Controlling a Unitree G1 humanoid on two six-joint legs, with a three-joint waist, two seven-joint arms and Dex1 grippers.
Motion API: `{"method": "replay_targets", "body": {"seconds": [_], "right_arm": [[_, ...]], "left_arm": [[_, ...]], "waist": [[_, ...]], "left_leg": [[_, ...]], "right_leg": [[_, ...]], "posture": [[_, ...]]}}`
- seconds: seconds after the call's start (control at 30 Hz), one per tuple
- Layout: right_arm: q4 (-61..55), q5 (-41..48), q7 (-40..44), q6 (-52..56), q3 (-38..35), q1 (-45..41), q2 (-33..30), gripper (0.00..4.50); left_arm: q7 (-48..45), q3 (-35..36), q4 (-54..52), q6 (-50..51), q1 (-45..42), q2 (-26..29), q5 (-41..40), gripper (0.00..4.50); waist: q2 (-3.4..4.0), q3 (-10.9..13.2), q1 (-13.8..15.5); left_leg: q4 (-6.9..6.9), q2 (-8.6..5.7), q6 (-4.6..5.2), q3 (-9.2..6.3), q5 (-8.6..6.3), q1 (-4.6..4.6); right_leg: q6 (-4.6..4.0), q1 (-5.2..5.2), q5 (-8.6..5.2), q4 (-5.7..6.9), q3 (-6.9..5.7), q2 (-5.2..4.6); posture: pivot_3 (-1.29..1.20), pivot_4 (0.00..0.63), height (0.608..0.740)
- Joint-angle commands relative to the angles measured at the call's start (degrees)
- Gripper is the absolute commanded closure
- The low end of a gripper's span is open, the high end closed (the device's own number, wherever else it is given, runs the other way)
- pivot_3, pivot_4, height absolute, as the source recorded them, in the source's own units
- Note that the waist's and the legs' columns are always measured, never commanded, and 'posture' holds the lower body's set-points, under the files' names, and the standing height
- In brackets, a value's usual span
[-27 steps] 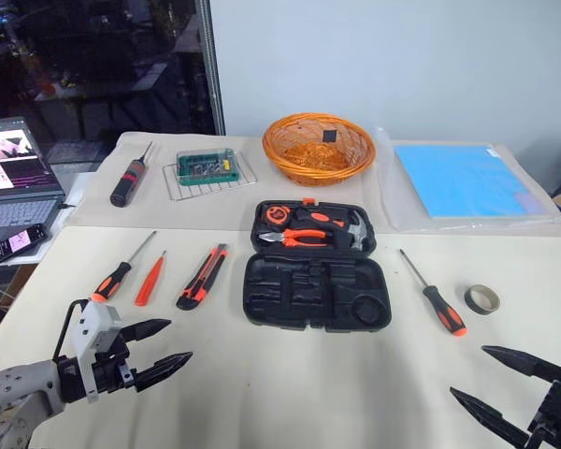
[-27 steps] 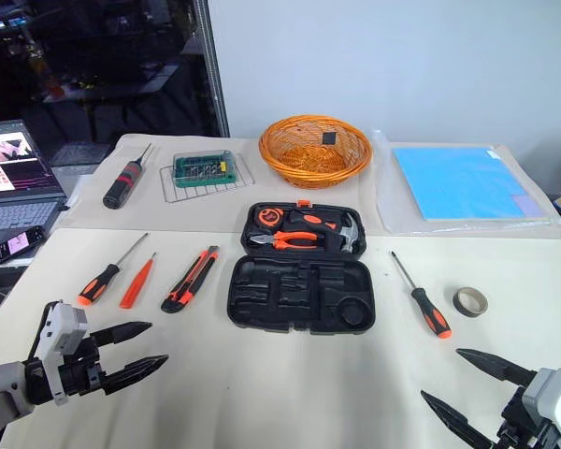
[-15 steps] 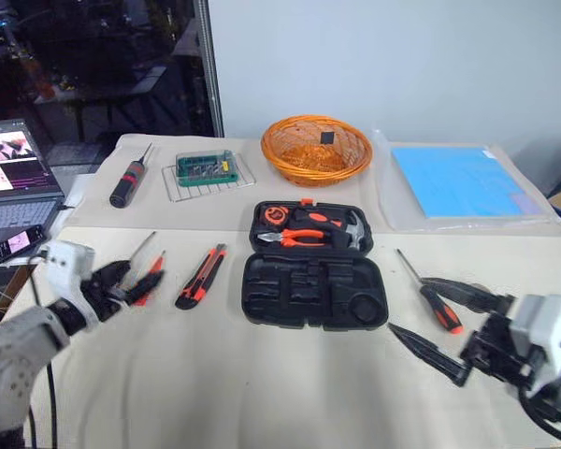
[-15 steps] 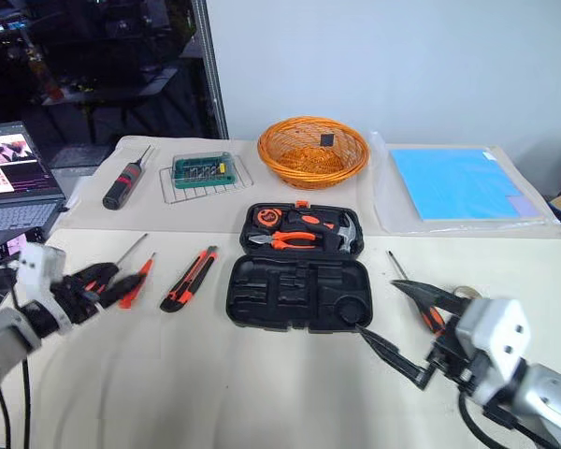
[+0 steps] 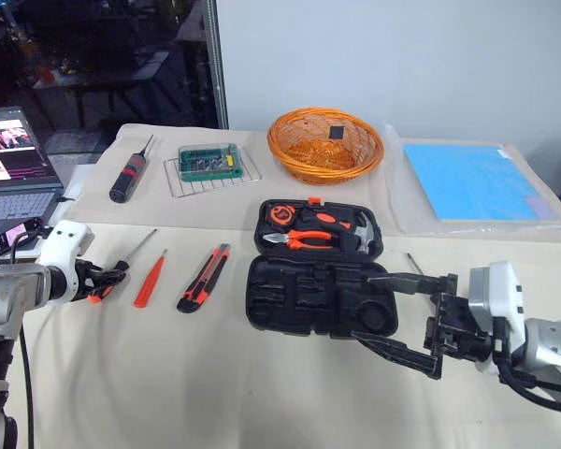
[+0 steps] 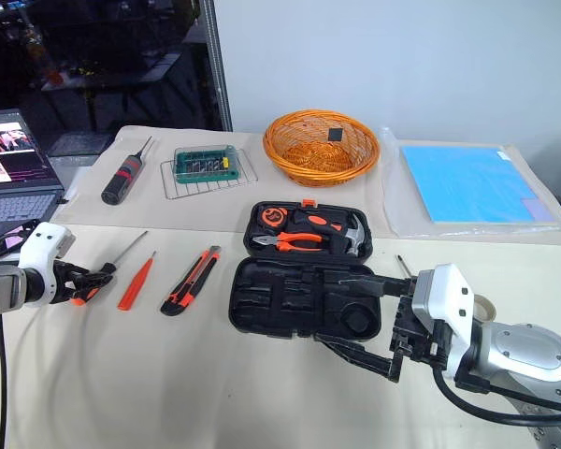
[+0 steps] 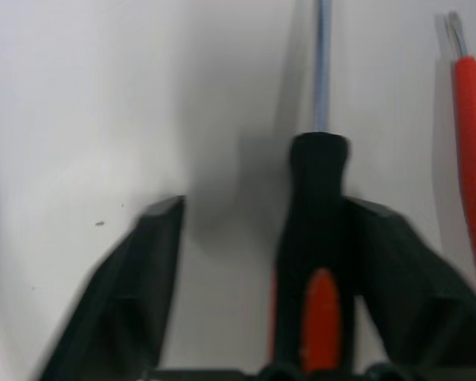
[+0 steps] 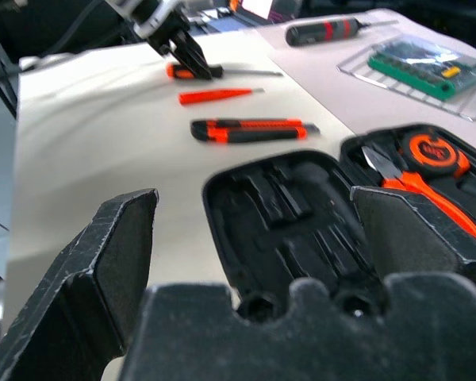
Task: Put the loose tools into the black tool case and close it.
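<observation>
Left wrist view: left gripper (image 7: pixel 258 238) straddled the far-left screwdriver (image 7: pixel 317 262) handle, fingers apart, one touching. Right gripper (image 6: pixel 360 318) gaped wide over the open case (image 6: pixel 299 299) at table centre.

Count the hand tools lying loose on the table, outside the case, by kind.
Screwdrivers: 4 (long screwdriver between the fingers of the left gripper, small orange screwdriver, fat black screwdriver, another screwdriver mostly hidden behind the right gripper)
Utility knife: 1
Total: 5
</observation>
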Motion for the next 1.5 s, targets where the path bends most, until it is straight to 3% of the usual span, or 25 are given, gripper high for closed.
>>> {"method": "replay_targets", "body": {"seconds": [0.03, 0.1, 0.2, 0.3, 0.4, 0.53, 0.57, 0.73, 0.97, 1.23, 1.3, 1.33, 1.43, 1.5], "right_arm": [[-0.7, -1.2, 0.6, -2.3, -1.5, 1.4, 1.1, 0.0], [-1.0, -1.8, 0.0, -3.0, -2.0, 3.0, 2.3, 0.0], [-1.8, -3.2, -0.7, -5.0, -4.8, 7.6, 5.7, 0.0], [-2.3, -2.7, -2.5, -5.3, -8.7, 12.6, 8.9, 0.0], [-3.5, -2.6, -1.3, -6.5, -14.5, 19.0, 11.2, 0.0], [-2.9, -5.0, 2.7, -10.2, -20.4, 26.2, 13.3, 0.0], [-2.6, -5.2, 3.2, -10.8, -21.5, 27.2, 13.5, 0.0], [-1.3, -7.4, 5.1, -13.4, -24.3, 29.5, 13.8, 0.0], [-6.7, -7.5, 2.4, -12.3, -22.8, 30.7, 14.1, 0.0], [-8.4, -7.7, 0.2, -12.0, -22.2, 31.9, 14.5, 0.0], [-8.2, -8.1, 0.0, -12.0, -21.8, 31.8, 14.4, 0.0], [-8.2, -8.3, -0.1, -12.0, -21.6, 31.7, 14.3, 0.0], [-8.1, -8.1, -0.4, -12.0, -21.3, 31.5, 14.0, 0.0], [-7.9, -8.2, -0.6, -12.2, -21.0, 31.3, 14.0, 0.0]], "left_arm": [[-5.2, 2.6, -1.7, -2.0, 1.1, 0.6, -1.5, 3.21], [-11.1, 6.0, -5.3, -3.4, 1.7, 1.4, -5.4, 3.75], [-21.9, 5.6, -13.5, -2.9, -0.3, 5.1, -10.7, 3.74], [-29.1, -3.4, -19.7, -5.7, -6.1, 5.3, -8.8, 3.74], [-30.0, -15.8, -20.0, -8.5, -18.2, -2.4, -2.1, 3.74], [-27.9, -27.4, -11.8, -8.5, -30.6, -15.3, 5.7, 3.74], [-27.7, -29.4, -9.7, -8.8, -32.4, -17.5, 7.4, 3.74], [-27.8, -37.4, 4.9, -15.9, -39.0, -27.9, 16.0, 3.74], [-30.7, -42.4, 19.1, -28.5, -40.8, -31.6, 25.7, 3.74], [-30.1, -41.3, 27.5, -38.4, -41.6, -33.4, 31.3, 3.74], [-29.5, -39.5, 28.1, -40.8, -41.5, -34.4, 30.7, 2.73], [-29.6, -38.8, 28.3, -41.5, -41.5, -34.7, 30.5, 2.48], [-33.4, -31.1, 21.4, -34.1, -40.0, -34.2, 22.3, 1.38], [-34.4, -26.8, 16.0, -27.5, -38.0, -33.2, 18.0, 1.38]], "waist": [[0.0, 0.0, 0.0], [-0.05, 0.0, -0.1], [-0.36, 0.1, 0.1], [-0.38, 0.1, 0.6], [-0.05, 0.0, 1.6], [-0.11, 0.0, 1.3], [-0.12, 0.0, 0.9], [-0.14, 0.0, -0.7], [-0.14, 0.0, -1.2], [-0.12, 0.0, -0.9], [-0.07, 0.0, -0.8], [-0.03, -0.1, -0.8], [0.0, -0.1, -0.3], [-0.01, -0.1, -0.3]], "left_leg": [[0.0, 0.01, 0.01, 0.0, 0.0, 0.01], [0.0, 0.05, 0.1, -0.01, -0.06, 0.01], [0.02, 0.11, -0.18, -0.08, 0.03, -0.1], [0.07, 0.03, -0.5, -0.07, -0.13, -0.09], [0.17, -0.1, -0.35, 0.0, -0.14, 0.0], [0.45, -0.12, 0.59, 0.09, -0.05, -0.09], [0.54, -0.08, 0.64, 0.08, -0.05, -0.13], [0.61, -0.04, 0.69, 0.16, -0.04, -0.01], [0.6, 0.0, 0.7, 0.14, -0.05, -0.05], [0.88, 0.0, 0.85, 0.13, -0.12, -0.04], [0.93, 0.02, 0.86, 0.13, -0.13, -0.01], [0.93, 0.03, 0.86, 0.13, -0.13, 0.0], [0.98, 0.02, 0.88, 0.13, -0.11, -0.04], [1.02, 0.02, 0.89, 0.12, -0.11, -0.23]], "right_leg": [[0.0, -0.01, 0.0, 0.0, 0.02, 0.0], [-0.01, -0.02, 0.0, 0.01, 0.03, 0.0], [-0.05, -0.1, 0.0, 0.03, -0.05, 0.0], [-0.05, -0.03, 0.0, 0.02, -0.04, -0.01], [0.08, 0.17, 0.05, 0.0, 0.04, -0.01], [0.22, 0.24, 0.09, 0.06, 0.17, 0.17], [0.56, 0.23, -0.1, 0.07, 0.2, 0.24], [0.59, 0.1, -0.07, 0.28, 0.66, 0.36], [0.48, -0.14, -0.1, 0.51, 0.89, 0.38], [0.58, -0.01, -0.06, 0.5, 0.88, 0.11], [0.58, 0.04, -0.06, 0.5, 0.89, 0.09], [0.58, 0.05, -0.06, 0.51, 0.89, 0.08], [0.58, 0.02, -0.06, 0.53, 0.89, 0.02], [0.67, -0.14, 0.0, 0.59, 0.87, 0.03]], "posture": [[0.0, 0.15, 0.74], [0.0, 0.15, 0.74], [0.0, 0.15, 0.74], [0.0, 0.15, 0.74], [0.0, 0.15, 0.74], [0.0, 0.15, 0.74], [0.0, 0.15, 0.74], [0.0, 0.15, 0.74], [0.0, 0.15, 0.74], [0.0, 0.15, 0.74], [0.0, 0.15, 0.74], [0.0, 0.15, 0.74], [0.0, 0.15, 0.74], [0.0, 0.15, 0.74]]}}
